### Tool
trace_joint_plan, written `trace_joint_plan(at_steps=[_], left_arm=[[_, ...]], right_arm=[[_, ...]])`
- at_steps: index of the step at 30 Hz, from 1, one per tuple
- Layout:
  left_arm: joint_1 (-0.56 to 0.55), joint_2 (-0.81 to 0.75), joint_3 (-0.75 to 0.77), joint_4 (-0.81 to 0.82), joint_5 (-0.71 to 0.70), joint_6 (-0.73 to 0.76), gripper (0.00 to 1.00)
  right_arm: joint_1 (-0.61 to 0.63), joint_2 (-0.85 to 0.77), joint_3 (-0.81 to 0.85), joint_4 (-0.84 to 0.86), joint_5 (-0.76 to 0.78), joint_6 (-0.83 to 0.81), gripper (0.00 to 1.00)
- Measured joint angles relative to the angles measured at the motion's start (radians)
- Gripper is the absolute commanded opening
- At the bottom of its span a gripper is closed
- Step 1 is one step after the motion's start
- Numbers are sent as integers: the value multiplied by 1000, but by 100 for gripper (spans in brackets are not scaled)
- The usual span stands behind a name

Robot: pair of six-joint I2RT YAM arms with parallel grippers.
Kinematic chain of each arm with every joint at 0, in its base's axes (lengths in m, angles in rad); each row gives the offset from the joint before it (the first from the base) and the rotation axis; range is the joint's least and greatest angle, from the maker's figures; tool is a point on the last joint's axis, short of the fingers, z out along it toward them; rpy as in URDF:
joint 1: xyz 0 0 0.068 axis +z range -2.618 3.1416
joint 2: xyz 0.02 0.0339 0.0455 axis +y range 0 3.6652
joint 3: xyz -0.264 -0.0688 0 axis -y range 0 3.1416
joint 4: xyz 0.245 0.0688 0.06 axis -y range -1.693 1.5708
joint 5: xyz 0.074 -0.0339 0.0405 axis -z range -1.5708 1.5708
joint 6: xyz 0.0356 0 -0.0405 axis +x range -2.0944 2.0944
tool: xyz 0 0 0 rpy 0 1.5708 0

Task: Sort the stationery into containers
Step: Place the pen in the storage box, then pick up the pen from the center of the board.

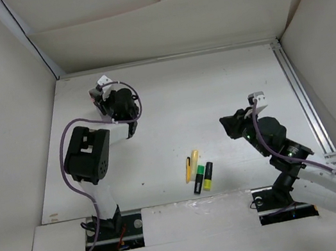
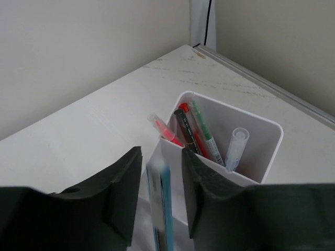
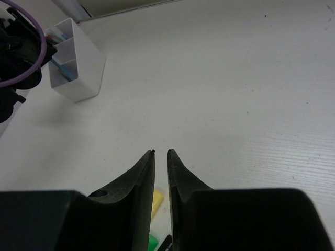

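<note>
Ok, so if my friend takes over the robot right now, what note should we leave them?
Left claw: open, either side of a blue pen standing in one compartment of the white box.
Right claw: nearly shut, empty.
Done: several pens stand in the other compartment.
Left to do: two yellow pens, green highlighter and yellow highlighter lie on the table near the right arm.

Two highlighters (image 1: 208,175), several pens (image 2: 204,130), one box (image 2: 261,141)
</note>
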Motion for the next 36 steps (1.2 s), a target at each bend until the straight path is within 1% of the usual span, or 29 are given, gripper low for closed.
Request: trace_joint_plan(at_steps=[1,3,4,7,10,11,12,13,15,16,17,18,19,20,24,28,29,30,32,33,36], left_arm=[[-1,-8,-3,-25,0,-17,33],[-4,-34,-8,-69,0,-42,39],[-8,-52,-12,-84,1,-51,40],[-33,-126,-17,-126,-3,-72,40],[-80,-216,-17,-181,-3,-103,36],[-99,-248,-17,-216,-3,-122,34],[-121,-280,-16,-253,-2,-149,26],[-145,-312,-14,-294,5,-184,22],[-191,-372,-2,-428,50,-280,12],[-212,-396,6,-492,77,-337,4],[-239,-418,15,-554,117,-389,0],[-263,-436,18,-612,164,-435,0],[-285,-449,18,-662,216,-475,0],[-312,-457,17,-706,263,-507,0],[-448,-442,18,-866,465,-579,0],[-585,-374,18,-991,665,-619,10],[-615,-352,17,-1014,703,-632,16],[-642,-335,12,-1033,736,-647,18],[-685,-311,-6,-1059,791,-676,21],[-702,-304,-19,-1066,816,-689,22],[-740,-293,-56,-1082,864,-732,22]], right_arm=[[0,-1,-1,0,0,0,22],[0,-1,-3,0,-2,0,22],[0,-1,-3,0,-3,0,22],[0,-1,-5,0,-3,0,22],[0,-1,-5,0,-3,0,23],[0,-1,-5,0,-3,0,23],[0,-1,-5,0,-3,0,23],[0,-1,-5,0,-3,0,23],[0,-1,-5,0,-3,-2,23],[0,-1,-5,0,-3,-3,16],[0,-1,-5,0,-3,-5,12],[0,0,-5,0,-3,-7,9],[0,0,-5,0,-2,-8,3],[0,0,-5,0,-2,-8,1],[0,1,-5,-1,7,-7,0],[0,8,-5,-6,27,-6,0],[0,10,-5,-11,34,-6,0],[0,10,-5,-15,44,-6,4],[0,9,-5,-18,58,-3,8],[0,8,-5,-18,63,-2,12],[0,7,-5,-20,74,0,18]])
